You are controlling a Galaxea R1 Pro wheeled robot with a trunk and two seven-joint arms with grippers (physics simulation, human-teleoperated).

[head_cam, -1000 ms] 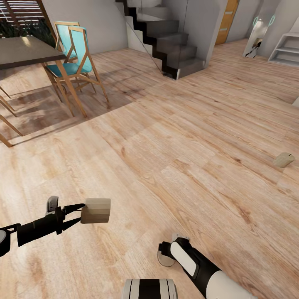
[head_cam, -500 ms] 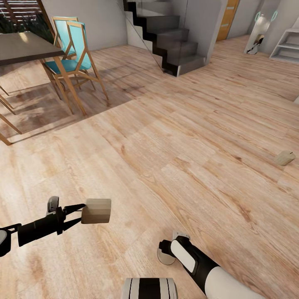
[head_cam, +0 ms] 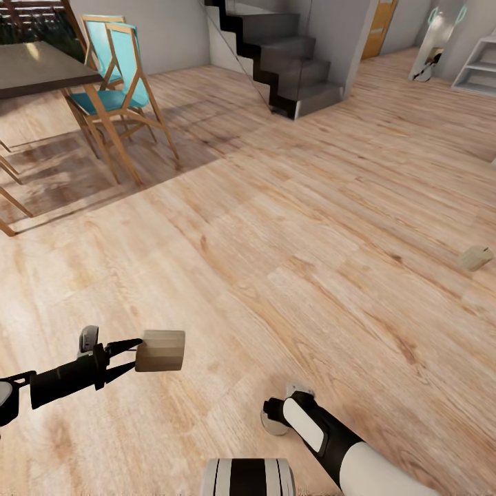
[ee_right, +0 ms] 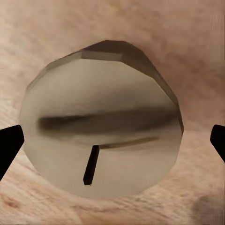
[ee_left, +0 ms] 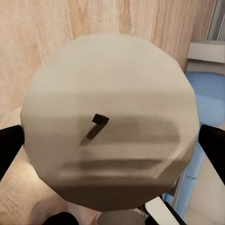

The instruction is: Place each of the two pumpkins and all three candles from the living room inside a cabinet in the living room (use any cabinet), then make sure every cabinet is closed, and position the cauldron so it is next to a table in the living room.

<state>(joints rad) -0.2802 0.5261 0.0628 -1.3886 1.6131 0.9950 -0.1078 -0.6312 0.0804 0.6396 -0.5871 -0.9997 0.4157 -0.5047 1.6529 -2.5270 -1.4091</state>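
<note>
The left gripper point(head_cam: 138, 353) clamps a stubby beige wax candle point(head_cam: 160, 350), the right gripper point(head_cam: 277, 420) another beige candle point(ee_right: 101, 122), over pale wooden floor point(head_cam: 289, 227).

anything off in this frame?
One candle lies tipped on its side on the bare floor, far right, apart from both arms. The other two candles sit in the left gripper and right gripper.
</note>
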